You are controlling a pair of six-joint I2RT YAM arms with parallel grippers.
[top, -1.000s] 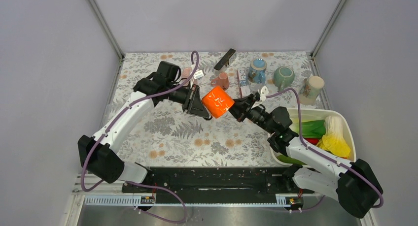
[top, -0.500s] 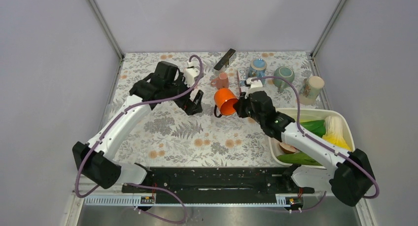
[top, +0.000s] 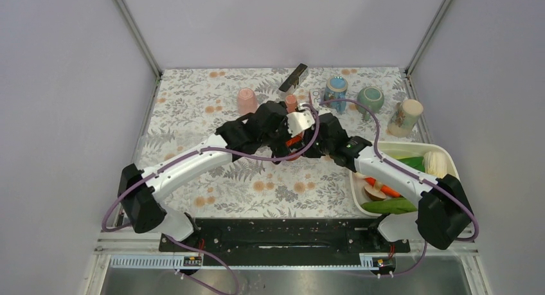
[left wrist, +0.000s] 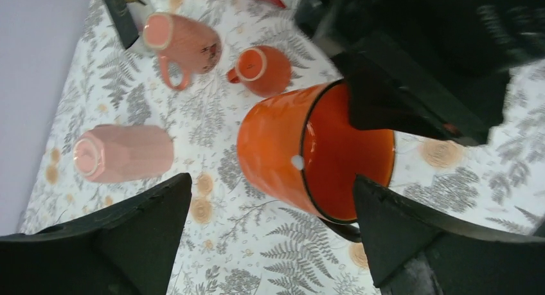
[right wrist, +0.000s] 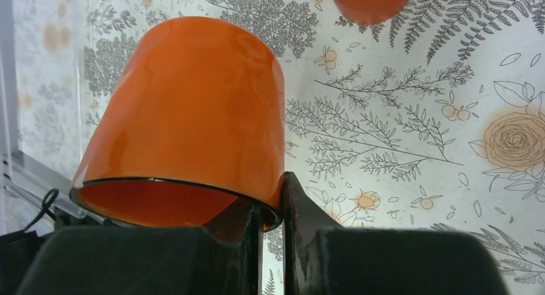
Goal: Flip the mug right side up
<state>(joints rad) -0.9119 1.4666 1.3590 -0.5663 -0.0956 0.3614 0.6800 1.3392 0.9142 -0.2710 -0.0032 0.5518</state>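
The orange mug (left wrist: 289,147) hangs tilted above the flowered tablecloth, its glossy inside and black rim turned toward the left wrist camera. My right gripper (right wrist: 272,208) is shut on the mug's rim (right wrist: 193,115), one finger inside and one outside. My left gripper (left wrist: 271,179) is open, its two black fingers spread wide on either side of the mug without touching it. From above, the left arm covers most of the mug (top: 294,141), so only a sliver of orange shows.
A pink mug (left wrist: 122,152) stands upside down, with another pink mug (left wrist: 183,44) and a small orange cup (left wrist: 263,70) behind it. Along the back stand a blue mug (top: 335,91), a green mug (top: 370,99) and a floral cup (top: 406,117). A white tub (top: 450,163) of vegetables sits right.
My left gripper let go of the mug, opened wide, then swung right over it. The right gripper kept its hold and carried the mug a little, turning it.
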